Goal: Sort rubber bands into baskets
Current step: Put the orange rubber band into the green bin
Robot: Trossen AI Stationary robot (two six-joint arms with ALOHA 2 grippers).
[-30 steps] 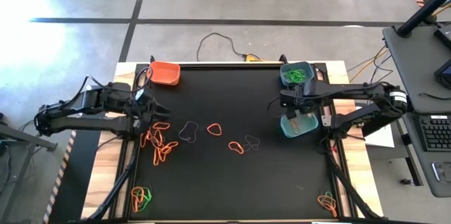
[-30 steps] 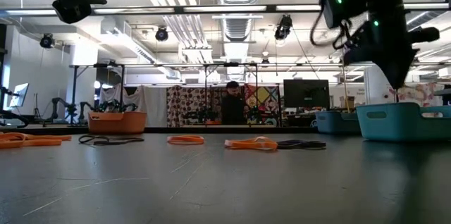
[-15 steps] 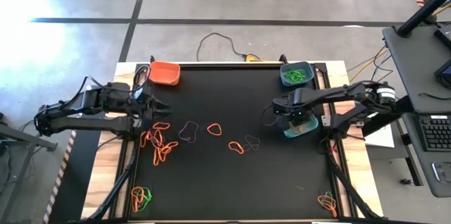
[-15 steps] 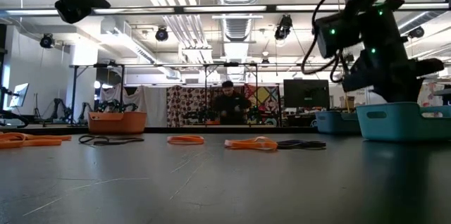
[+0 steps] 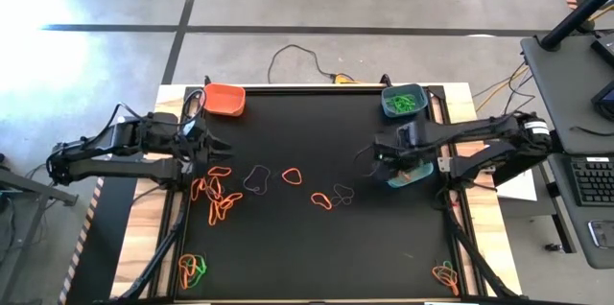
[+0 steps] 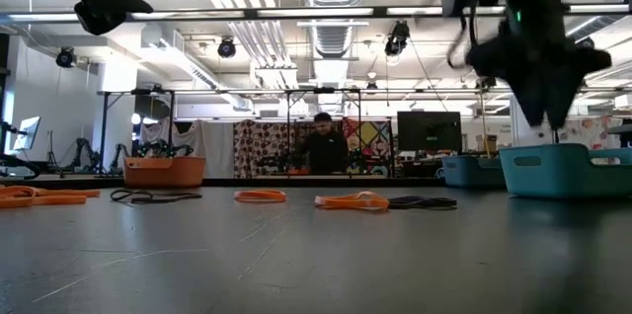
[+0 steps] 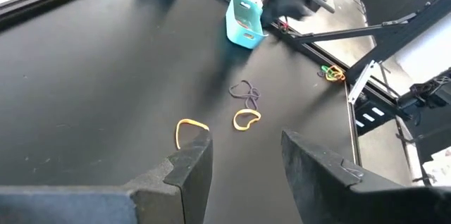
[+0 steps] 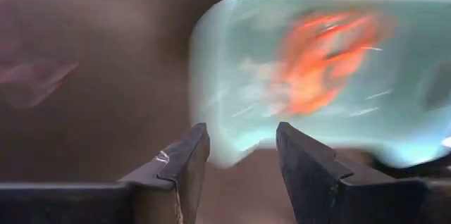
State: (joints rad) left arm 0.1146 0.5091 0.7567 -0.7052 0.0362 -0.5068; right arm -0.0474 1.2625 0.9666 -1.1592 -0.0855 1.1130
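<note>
On the left, the left tool (image 5: 213,148) hovers open and empty above the left side of the black table (image 5: 317,238), just over the cluster of orange rubber bands (image 5: 216,198). In its wrist view the fingers (image 7: 189,171) stand apart with nothing between them. The orange basket (image 5: 224,99) sits at the far-left corner, a short reach away. The risk here is a tangle: those orange loops overlap, so a pinch could lift several at once, or drag a neighbour and shed it on the way.

Across the middle lie single loops: a dark rubber band (image 5: 255,180), an orange rubber band (image 5: 292,175), another orange loop (image 5: 320,200) and a dark loop (image 5: 342,192) touching or nearly touching it. A mixed grab there could put a dark band in the wrong basket. Green and orange bands (image 5: 192,269) sit at the near-left edge, on the black mat, awkward to reach.

On the right, the right tool (image 5: 395,156) hangs over the teal basket (image 5: 408,175), its fingers (image 8: 182,164) parted with nothing seen between them; orange bands (image 8: 320,58) lie in the basket below. A band may cling to a finger and get carried out. The tool is also close to the rim, so a low sweep could knock the light basket. The blue basket (image 5: 402,101), holding green bands, stands just beyond.
</note>
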